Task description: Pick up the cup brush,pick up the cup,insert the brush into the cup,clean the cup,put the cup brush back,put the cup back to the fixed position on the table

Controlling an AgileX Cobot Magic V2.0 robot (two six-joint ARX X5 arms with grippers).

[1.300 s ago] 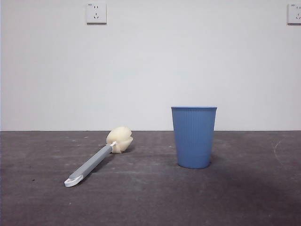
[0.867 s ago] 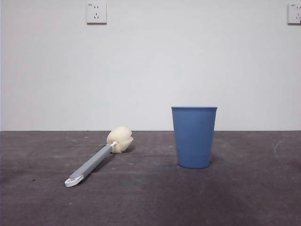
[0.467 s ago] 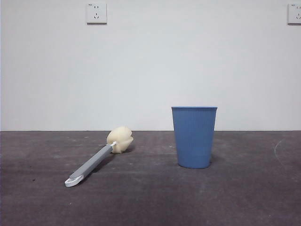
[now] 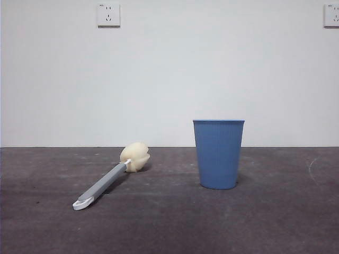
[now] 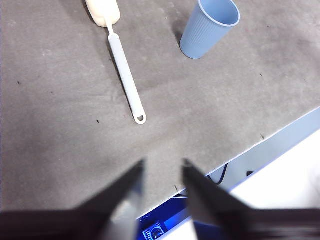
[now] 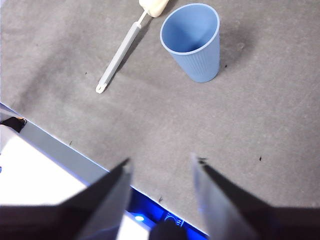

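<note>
— On the surface (image 4: 265,222) the brush (image 4: 108,180) lies flat, sponge head toward the wall, loop end toward me, well apart from the cup (image 4: 218,153). Where would you take it?

— Mid-handle, I'd say: it looks stiff and light, while the sponge would squash. The cup stands upright; thin plastic, probably easy to tip.

— Anything in the way?

— Nothing near either. Left claw (image 5: 161,182) and right claw (image 6: 161,175) both hang released, high above, holding nothing.

Cup brush (image 4: 108,180) left of cup (image 4: 218,153)

The cup brush (image 5: 116,47) head (cream sponge) is cropped in both wrist views.
</note>
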